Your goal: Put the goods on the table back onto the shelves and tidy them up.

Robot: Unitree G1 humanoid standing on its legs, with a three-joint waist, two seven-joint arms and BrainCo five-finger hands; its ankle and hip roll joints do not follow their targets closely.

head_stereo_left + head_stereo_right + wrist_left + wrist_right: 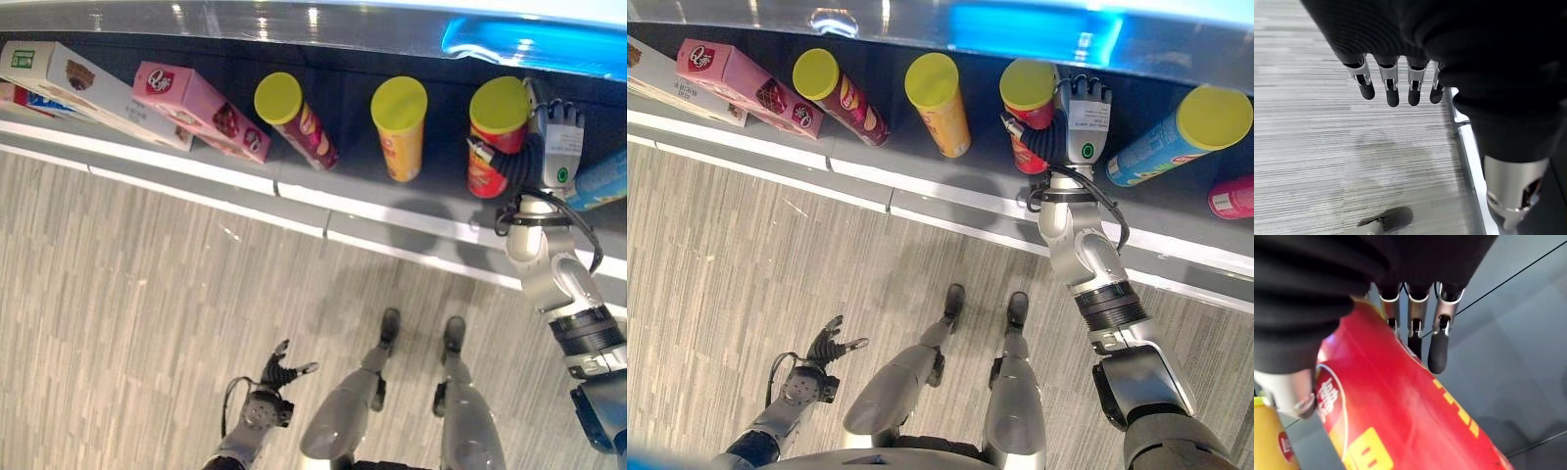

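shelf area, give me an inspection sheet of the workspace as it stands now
surface: dark shelf with a pale front rail.
job's things: red can with yellow lid in the right hand; orange can, dark red can upright, blue can upright, pink box and white box upright.
clutter: pink item at the shelf's right end, too cut off to identify.
grippers: right hand curled round the red can; left hand low over the floor, fingers relaxed, holding nothing.
cables: black ones looping beside the right wrist and left hand.
surroundings: grey striped floor.
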